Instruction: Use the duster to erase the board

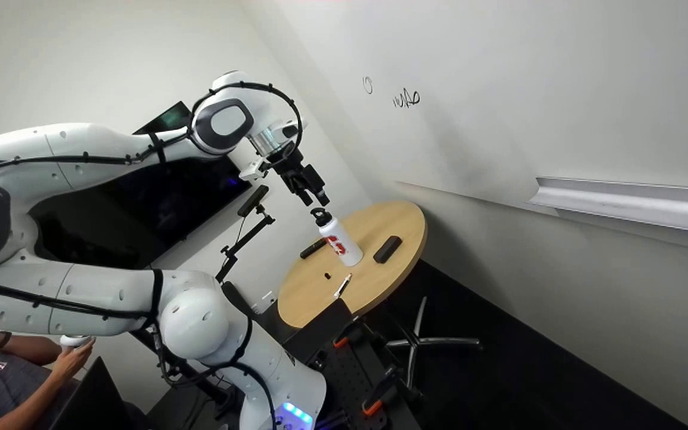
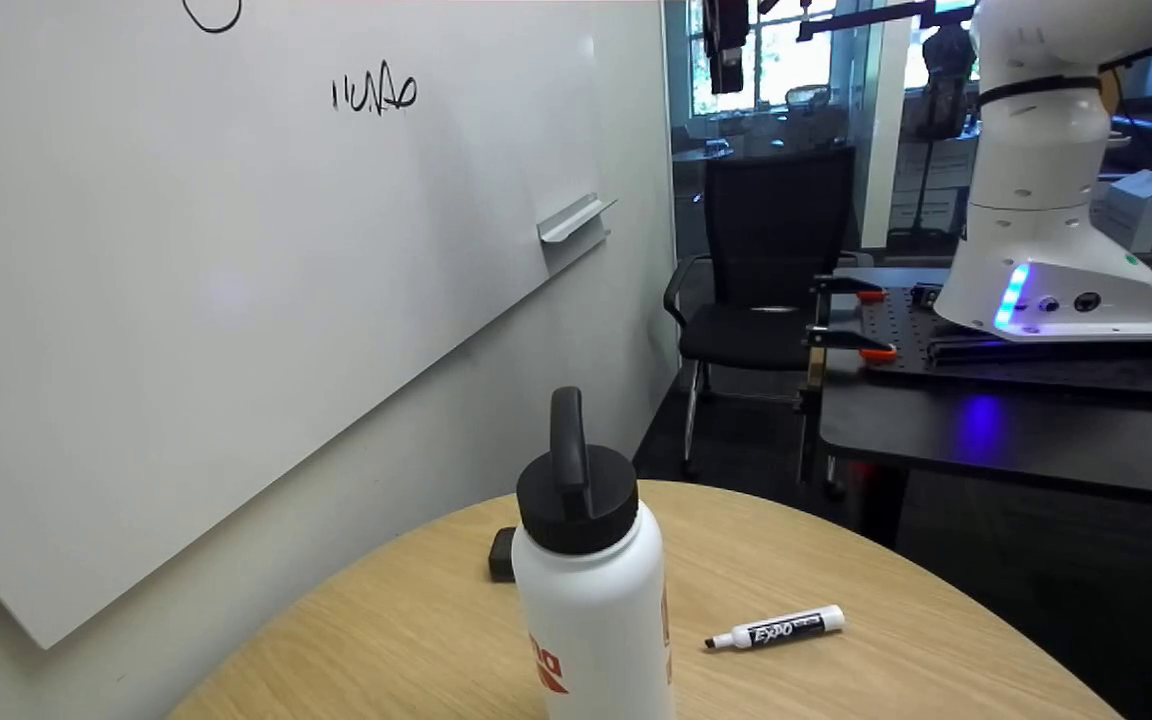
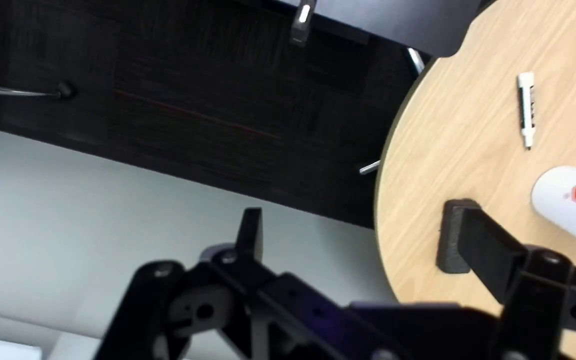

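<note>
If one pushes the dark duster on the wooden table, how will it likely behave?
The duster would probably slide rather than roll, because its shape is blocky with straight edges. It seems unlikely to tip, since it lies low on the wooden table.

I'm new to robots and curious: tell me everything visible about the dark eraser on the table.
The eraser is a dark, oblong block, no separate parts visible, its material unclear. It lies flat near the edge of the wooden table, apart from the white water bottle that partly hides it in an exterior view. A gripper finger overlaps it in the wrist view; only the table touches it.
</note>
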You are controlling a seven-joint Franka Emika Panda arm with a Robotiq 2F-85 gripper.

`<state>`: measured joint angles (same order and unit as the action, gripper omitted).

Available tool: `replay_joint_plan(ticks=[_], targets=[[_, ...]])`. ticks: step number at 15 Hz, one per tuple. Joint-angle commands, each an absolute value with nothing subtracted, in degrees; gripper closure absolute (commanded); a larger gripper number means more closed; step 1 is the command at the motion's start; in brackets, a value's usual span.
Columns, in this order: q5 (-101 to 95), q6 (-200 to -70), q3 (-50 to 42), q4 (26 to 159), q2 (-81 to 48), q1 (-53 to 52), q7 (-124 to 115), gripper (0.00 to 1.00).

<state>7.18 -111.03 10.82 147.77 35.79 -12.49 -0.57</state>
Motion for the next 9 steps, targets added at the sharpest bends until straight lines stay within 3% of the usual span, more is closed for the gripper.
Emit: replay_joint_plan(ticks=[1, 9], targets=[[10.5, -114.0, 16.1, 147.1, 32.6, -17.2, -4.0, 0.00], [9.9, -113.0, 15.5, 147.6, 33.6, -17.7, -3.9, 0.00]])
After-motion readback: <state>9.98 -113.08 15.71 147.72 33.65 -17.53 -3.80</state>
